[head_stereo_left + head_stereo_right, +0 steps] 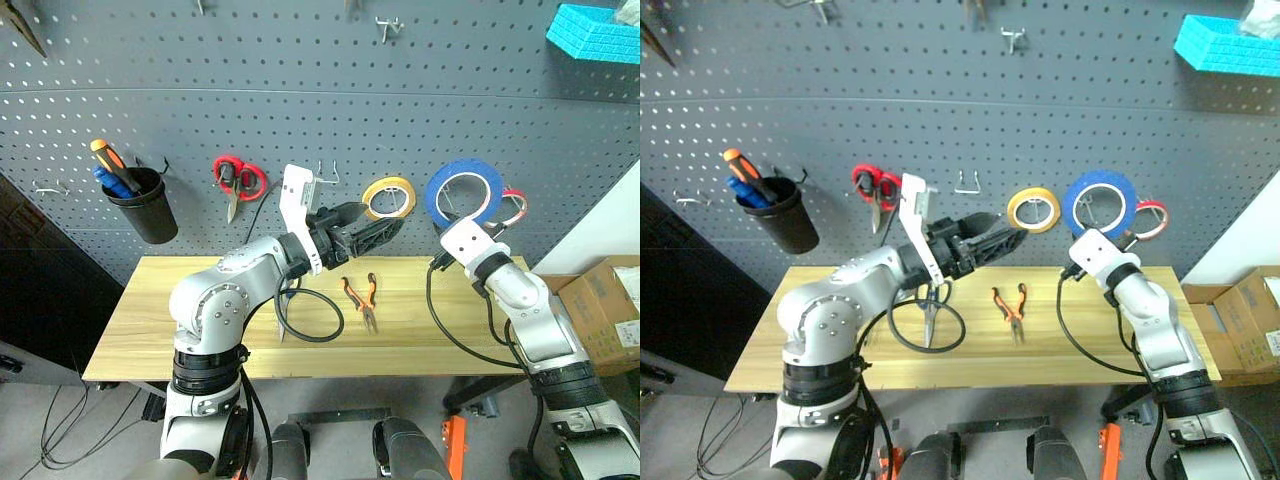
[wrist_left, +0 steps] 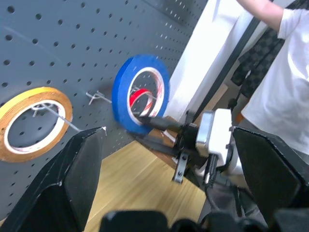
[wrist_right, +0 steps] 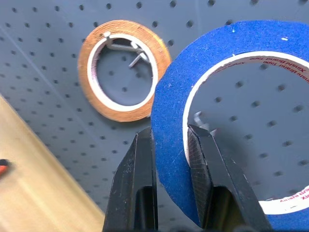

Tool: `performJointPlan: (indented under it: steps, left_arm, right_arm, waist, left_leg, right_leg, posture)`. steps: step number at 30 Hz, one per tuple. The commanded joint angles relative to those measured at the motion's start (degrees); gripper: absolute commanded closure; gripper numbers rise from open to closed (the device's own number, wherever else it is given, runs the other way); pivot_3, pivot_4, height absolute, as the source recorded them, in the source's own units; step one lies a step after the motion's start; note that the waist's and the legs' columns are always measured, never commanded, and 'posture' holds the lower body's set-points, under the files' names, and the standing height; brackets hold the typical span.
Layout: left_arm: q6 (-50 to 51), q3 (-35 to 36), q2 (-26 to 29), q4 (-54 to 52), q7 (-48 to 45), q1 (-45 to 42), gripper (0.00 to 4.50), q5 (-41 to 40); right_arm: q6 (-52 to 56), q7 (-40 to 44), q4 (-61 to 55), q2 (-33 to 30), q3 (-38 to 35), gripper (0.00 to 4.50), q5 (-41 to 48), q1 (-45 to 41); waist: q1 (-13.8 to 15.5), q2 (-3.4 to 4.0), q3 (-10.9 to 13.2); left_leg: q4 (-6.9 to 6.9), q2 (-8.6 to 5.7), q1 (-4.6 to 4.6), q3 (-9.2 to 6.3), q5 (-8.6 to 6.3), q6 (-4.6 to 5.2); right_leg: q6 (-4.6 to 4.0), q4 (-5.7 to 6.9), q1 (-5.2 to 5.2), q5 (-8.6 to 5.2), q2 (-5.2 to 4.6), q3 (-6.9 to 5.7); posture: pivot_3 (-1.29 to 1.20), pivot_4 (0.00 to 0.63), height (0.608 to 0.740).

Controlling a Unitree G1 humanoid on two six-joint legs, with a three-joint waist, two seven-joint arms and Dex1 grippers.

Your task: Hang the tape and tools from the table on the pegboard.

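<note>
- I hold the blue tape (image 1: 463, 191) up against the pegboard (image 1: 300, 120) with my right gripper (image 3: 170, 140). Its two fingers pinch the ring's lower band, one finger on the outer face and one through the centre hole.
- I judge the ring is held edge-up this way so its hole can pass over a metal hook (image 3: 199, 119), which shows through the opening, just beside the inner finger.
- The blue tape sits between the yellow tape ring (image 1: 389, 197) and the red tape ring (image 1: 513, 207), both already on hooks. Whether the blue ring rests on its hook yet I cannot tell.
- My left gripper (image 1: 372, 226) stands spread wide and carries nothing. It points toward the yellow ring, raised above the table (image 1: 180, 320) and clear of my right arm's work.
- The orange-handled pliers (image 1: 363, 297) lie flat near the middle of the table, well apart from both grippers.
- The dark-handled scissors (image 1: 931, 305) lie on the table beneath my left arm, partly hidden by it and by a black cable loop (image 1: 310, 315).
- The red-handled scissors (image 1: 237, 182) and a black cup (image 1: 146, 205) of tools hang on the pegboard's left part.
- I cannot find the red-handled screwdriver.
</note>
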Motion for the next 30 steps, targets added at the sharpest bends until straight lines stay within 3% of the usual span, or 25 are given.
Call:
performJointPlan:
  steps: [1,15,21,28,30]
  left_arm:
    - [-2.23,-0.84,-0.57,-0.12,0.2,-0.08,0.0,0.04]
    - [-15.92,-6.5,-5.91,15.48,0.88,-5.69,0.0,11.06]
    - [-15.93,-6.69,-6.48,14.36,0.85,-4.74,0.0,11.49]
    - [-13.45,-6.25,-5.15,10.4,1.72,-2.07,0.0,10.47]
    - [-12.23,-6.12,-5.01,8.62,2.41,-0.99,0.0,10.01]
  right_arm:
    - [-2.06,1.07,1.17,0.58,-1.42,3.96,2.59,-0.86]
    - [-14.38,2.67,32.91,5.27,0.1,3.96,4.03,-18.02]
    - [-16.36,2.81,39.21,6.13,-0.47,3.96,4.61,-19.75]
    - [-12.26,1.86,28.26,5.43,-1.08,1.71,4.79,-8.94]
    - [-7.86,3.18,19.75,4.72,-1.28,1.45,5.52,-2.22]
  waist:
    - [-0.01,0.03,-0.15]
    - [-0.14,0.2,-0.45]
    - [-0.05,0.2,-0.45]
    - [0.08,0.22,-0.44]
    - [0.34,0.22,-0.43]
  left_leg:
    - [0.01,0.0,0.05,0.0,0.0,0.0]
    - [0.13,-0.01,0.1,0.03,0.15,0.21]
    - [-0.02,-0.01,0.09,0.04,0.14,0.22]
    - [0.01,-0.01,0.09,0.04,0.15,0.22]
    - [0.01,-0.01,0.09,0.03,0.15,0.22]
  right_leg:
    - [-0.01,0.0,0.04,0.0,0.0,0.01]
    - [-0.04,0.0,0.12,0.24,0.04,0.08]
    - [-0.02,-0.03,0.1,0.24,0.04,0.11]
    - [-0.04,-0.01,0.09,0.22,0.04,0.13]
    - [-0.05,-0.01,0.1,0.21,0.04,0.13]
  posture:
    - [0.0,0.051,0.74]
    - [0.01,0.064,0.74]
    - [0.02,0.077,0.74]
    - [0.03,0.105,0.74]
    - [0.04,0.119,0.74]
